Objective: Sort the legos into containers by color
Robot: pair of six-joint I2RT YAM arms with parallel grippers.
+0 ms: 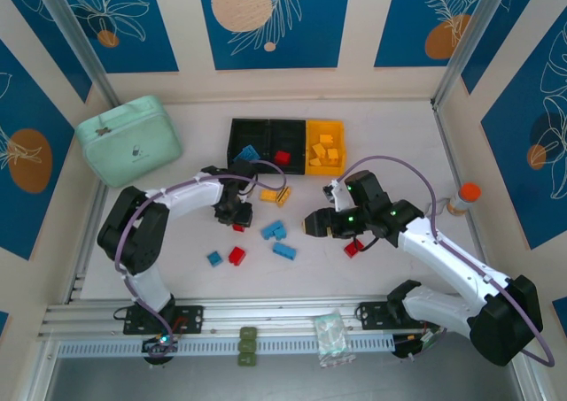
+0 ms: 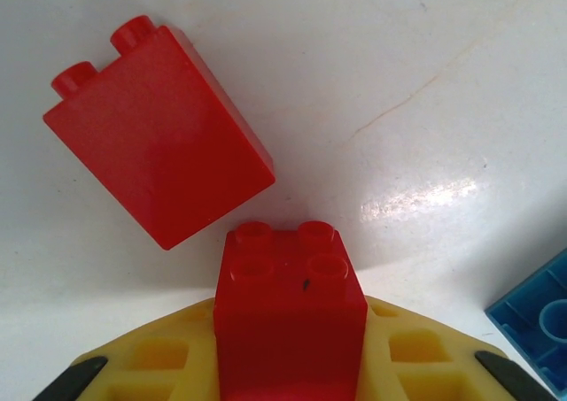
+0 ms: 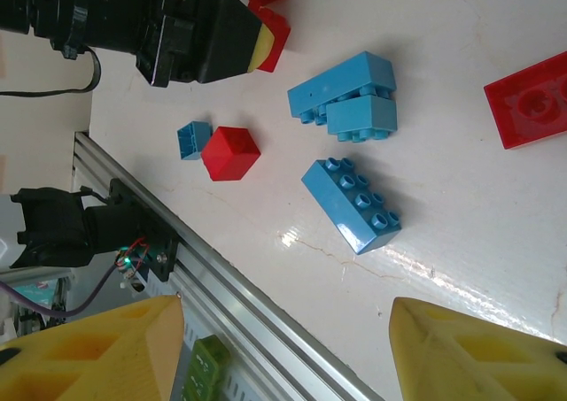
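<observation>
We find the left gripper (image 1: 235, 213) just left of centre in the top view, below the containers (image 1: 268, 140). It is clamped narrow on a red brick (image 2: 290, 312). In the left wrist view this brick fills the bottom centre, squeezed between the yellow pads (image 2: 159, 366) with its studs facing the camera. The pads press on its two flat sides, and we judge that this gives the firmest hold and leaves the studded face free. We cannot tell whether the brick is off the table (image 1: 390, 135) yet.

A second red brick (image 2: 159, 131) lies on its side in the upper left of that view, just beside the held one but not touching it. That gap is probably why the pincer takes only one.

The containers sit at upper centre of the top view. The left black bin holds a blue piece (image 1: 248, 153), the middle black bin a lone red piece (image 1: 282, 158), and the yellow bin the yellow-orange pieces (image 1: 325, 149). We therefore judge the middle bin to be where the held brick belongs, a short reach up and to the right.

The right gripper (image 1: 312, 225) hovers right of centre, its fingers (image 3: 97, 352) apart with nothing between them. The blue bricks (image 3: 350, 96) lie ahead of it in the upper middle of its wrist view. We judge it is lined up for a blue one while staying out of the left arm's way.
</observation>
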